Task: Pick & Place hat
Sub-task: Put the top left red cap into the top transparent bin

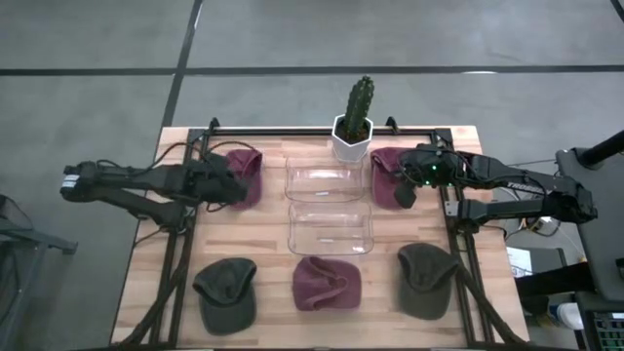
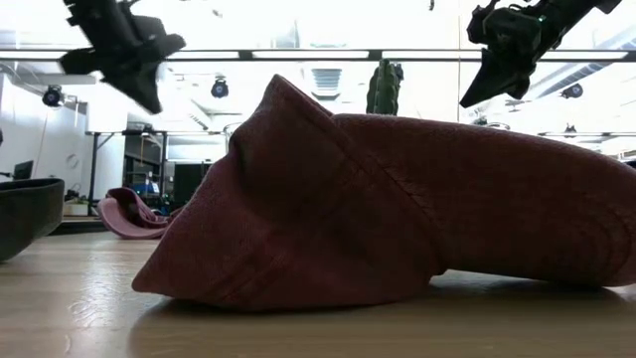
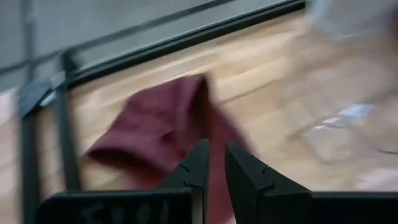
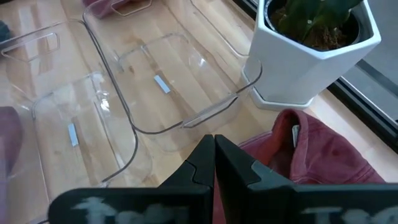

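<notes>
My left gripper (image 1: pixel 234 191) hangs in the air over the near edge of a maroon hat (image 1: pixel 244 174) that lies flat at the table's far left. The left wrist view shows that hat (image 3: pixel 161 134) just beyond my fingers, which are open by a narrow gap (image 3: pixel 216 167). My right gripper (image 1: pixel 405 192) is shut (image 4: pixel 214 144) and hovers over a red hat (image 1: pixel 387 174) lying at the far right beside the cactus pot. In the low view both grippers (image 2: pixel 149 94) (image 2: pixel 477 94) are well above the table top. A third maroon hat (image 2: pixel 397 214) lies near the table's near edge.
Two clear plastic bins (image 1: pixel 329 180) (image 1: pixel 331 230) stand in the table's middle. A cactus in a white pot (image 1: pixel 353 127) is at the far edge. Dark green hats (image 1: pixel 224 292) (image 1: pixel 426 280) lie near left and near right, with the maroon hat (image 1: pixel 327 285) between them.
</notes>
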Motion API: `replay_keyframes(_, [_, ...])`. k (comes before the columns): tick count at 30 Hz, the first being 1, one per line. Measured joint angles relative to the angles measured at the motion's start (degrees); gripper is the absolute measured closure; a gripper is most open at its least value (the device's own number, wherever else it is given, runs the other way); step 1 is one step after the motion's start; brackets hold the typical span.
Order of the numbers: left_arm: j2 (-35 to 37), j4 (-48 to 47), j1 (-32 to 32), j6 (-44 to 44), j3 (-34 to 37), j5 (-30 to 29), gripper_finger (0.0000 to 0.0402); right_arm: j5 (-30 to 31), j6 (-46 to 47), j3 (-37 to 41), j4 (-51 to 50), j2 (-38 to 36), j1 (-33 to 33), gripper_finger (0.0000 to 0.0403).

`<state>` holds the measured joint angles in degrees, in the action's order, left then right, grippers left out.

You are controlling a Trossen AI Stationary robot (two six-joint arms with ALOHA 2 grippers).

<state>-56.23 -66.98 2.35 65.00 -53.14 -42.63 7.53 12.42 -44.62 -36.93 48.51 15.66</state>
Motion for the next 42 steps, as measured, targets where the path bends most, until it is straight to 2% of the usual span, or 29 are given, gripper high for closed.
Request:
replay_keyframes(4, [0.74,-7.59,0.08,11.56,0.06,-2.37,0.0358,-0.01,-0.62,0.0,-0.02,-0.3,0.0,0.0394])
replay_keyframes(10, [1.65,-8.48,0.06,15.41,1.41,-5.49,0.0345,-0.02,-0.63,0.0,0.0,-0.48,0.0,0.0394])
replay_keyframes(15, [2.19,-8.48,0.0,20.56,5.05,-5.22,0.0314,-0.02,-0.63,0.0,0.01,-0.5,0.0,0.0394])
replay_keyframes(20, [2.28,-7.54,0.0,26.5,9.54,-2.37,0.0272,-0.02,-0.63,0.0,0.02,-0.5,0.0,0.0394])
replay_keyframes(25, [2.42,-2.21,-0.02,27.77,14.09,1.8,0.0228,-0.02,-0.63,0.01,0.49,-0.5,0.0,0.0394])
replay_keyframes(30, [2.63,3.96,-0.08,27.61,18.23,2.86,0.0197,-0.03,-0.63,0.02,1.54,-0.5,0.0,0.0394])
replay_keyframes(42, [2.82,7.11,-3.46,27.79,21.58,2.67,0.0186,-0.63,-0.54,0.02,1.89,-0.48,0.0,0.0394])
